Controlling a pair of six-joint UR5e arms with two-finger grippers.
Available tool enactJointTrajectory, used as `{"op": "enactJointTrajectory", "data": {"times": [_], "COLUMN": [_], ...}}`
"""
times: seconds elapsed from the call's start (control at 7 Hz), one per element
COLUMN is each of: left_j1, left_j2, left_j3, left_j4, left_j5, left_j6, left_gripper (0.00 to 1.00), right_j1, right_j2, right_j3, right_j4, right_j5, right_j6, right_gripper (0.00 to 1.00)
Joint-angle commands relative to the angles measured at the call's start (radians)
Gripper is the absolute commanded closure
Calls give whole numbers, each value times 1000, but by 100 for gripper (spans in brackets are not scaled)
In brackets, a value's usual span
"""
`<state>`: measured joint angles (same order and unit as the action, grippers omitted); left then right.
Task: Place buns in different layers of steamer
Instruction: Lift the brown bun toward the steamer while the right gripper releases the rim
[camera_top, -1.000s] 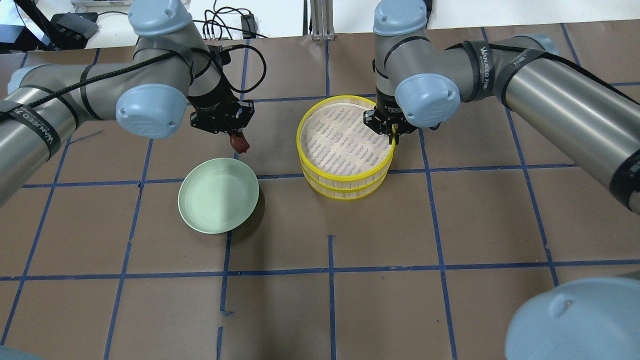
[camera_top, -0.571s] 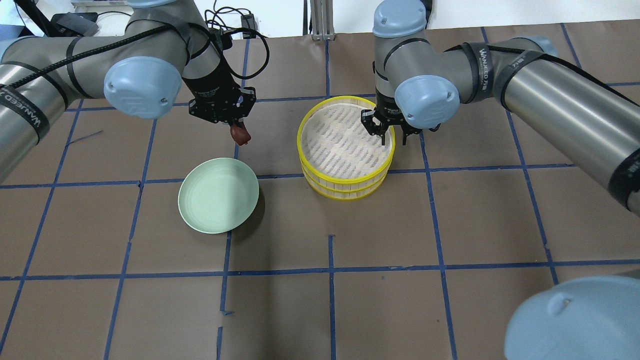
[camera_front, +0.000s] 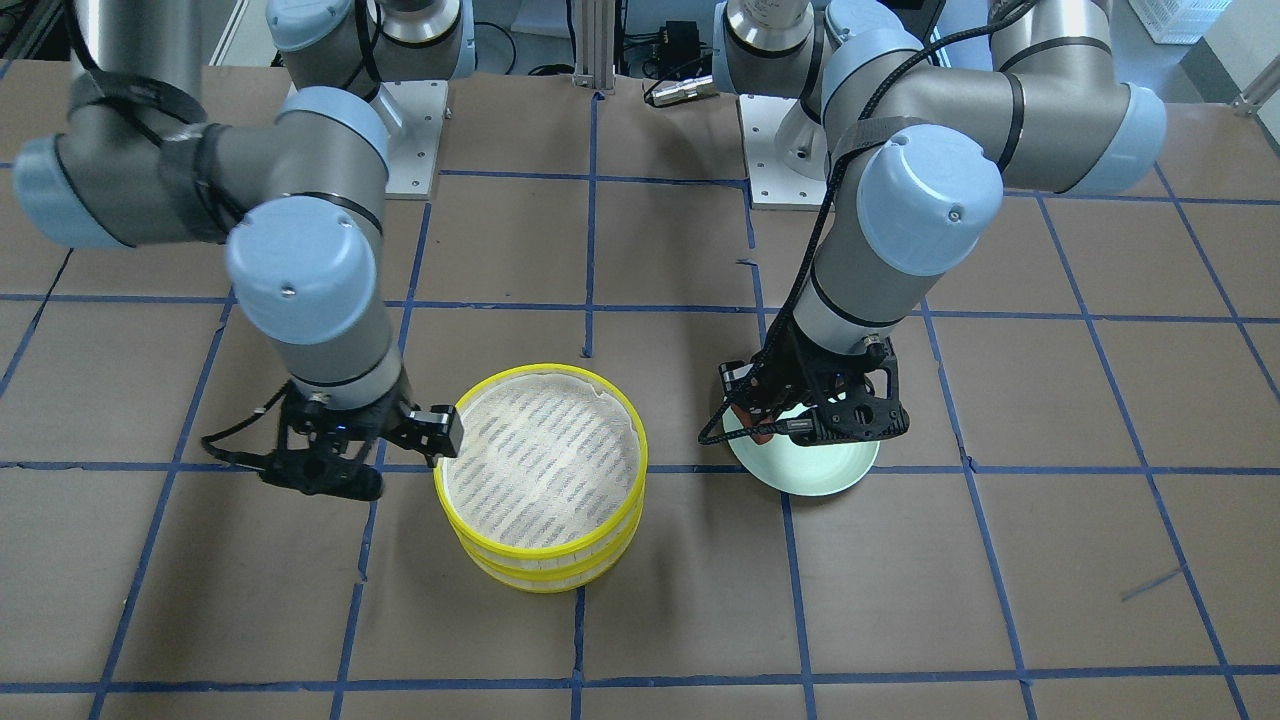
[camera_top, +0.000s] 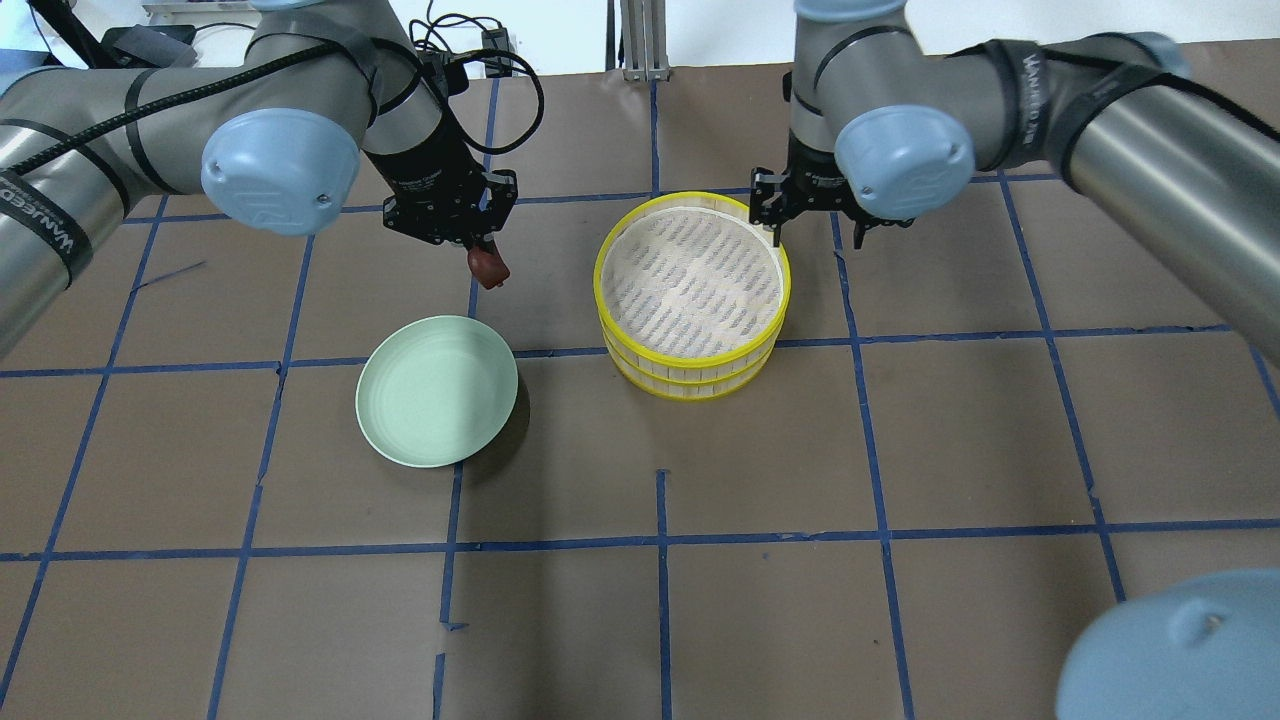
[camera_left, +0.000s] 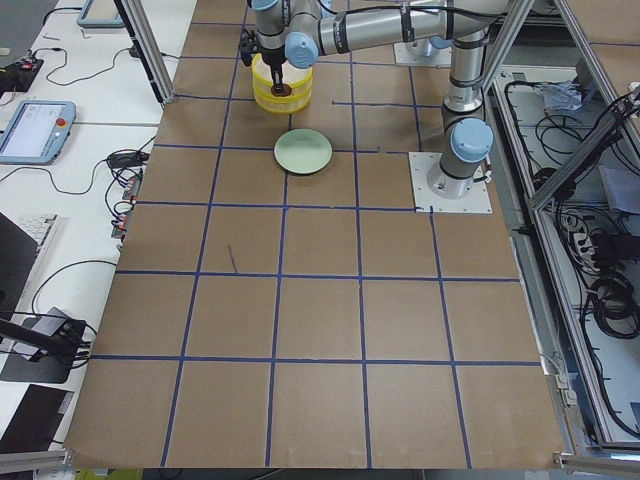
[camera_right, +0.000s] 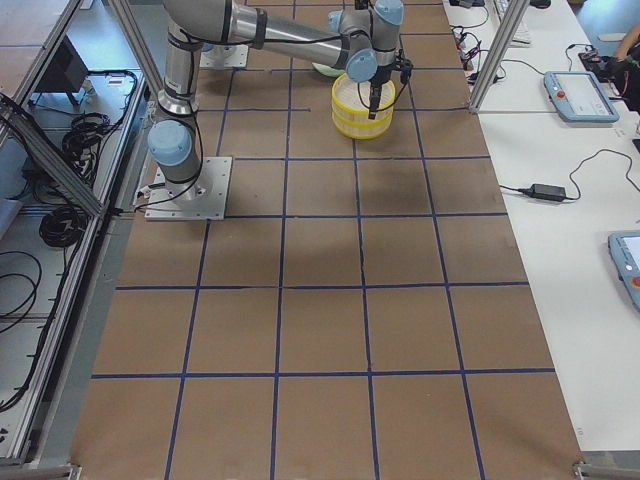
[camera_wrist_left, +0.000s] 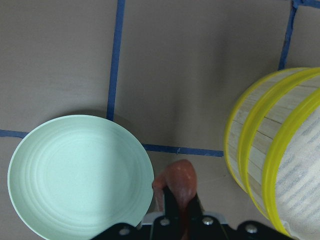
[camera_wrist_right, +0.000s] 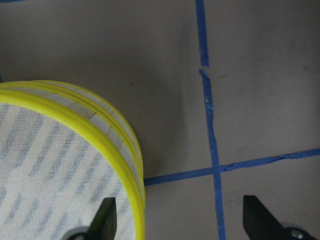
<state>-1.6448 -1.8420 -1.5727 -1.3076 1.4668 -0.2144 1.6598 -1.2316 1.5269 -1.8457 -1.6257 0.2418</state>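
Observation:
Two steamer layers (camera_top: 598, 272) stand stacked, with yellow rims and a bare white mesh liner on top. They also show in the front view (camera_front: 642, 455) and in both wrist views (camera_wrist_left: 250, 150) (camera_wrist_right: 100, 145). My left gripper (camera_top: 485, 252) is shut on the reddish-brown bun (camera_top: 489, 267) and holds it in the air between the plate and the stack (camera_wrist_left: 177, 182). My right gripper (camera_top: 815, 232) is open and empty, raised at the stack's far right rim (camera_wrist_right: 182, 222). The white bun shows in no view.
A pale green plate (camera_top: 437, 390) lies bare, to the left of the stack and nearer the robot; it also shows in the left wrist view (camera_wrist_left: 75, 175). The table is brown paper with a blue tape grid. Cables lie beyond the far edge.
My right gripper opened, let go of the top layer's rim and rose back from it; the top layer settled level. My left gripper lifted the brown bun slightly higher.

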Motion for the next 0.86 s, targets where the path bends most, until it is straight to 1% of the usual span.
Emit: {"op": "enactJointTrajectory", "data": {"times": [0.0, 0.14, 0.29, 0.43, 0.71], "left_j1": [-1, -7, -33, -80, -115], "left_j2": [-2, -6, -5, -12, -19], "left_j3": [0, 2, 5, 7, 5], "left_j4": [4, 13, 19, 69, 94], "left_j5": [-17, -25, -45, -49, -62], "left_j6": [-2, -19, -114, -267, -405], "left_gripper": [98, 98, 98, 98, 97], "right_j1": [-89, -87, -87, -106, -89], "right_j2": [-180, -263, -322, -334, -327], "right_j3": [-48, -83, -96, -99, -84], "right_j4": [196, 301, 404, 411, 410], "right_j5": [59, 108, 139, 124, 63], "right_j6": [-74, -72, -75, -90, -108], "right_gripper": [1, 0, 0, 0, 0]}}
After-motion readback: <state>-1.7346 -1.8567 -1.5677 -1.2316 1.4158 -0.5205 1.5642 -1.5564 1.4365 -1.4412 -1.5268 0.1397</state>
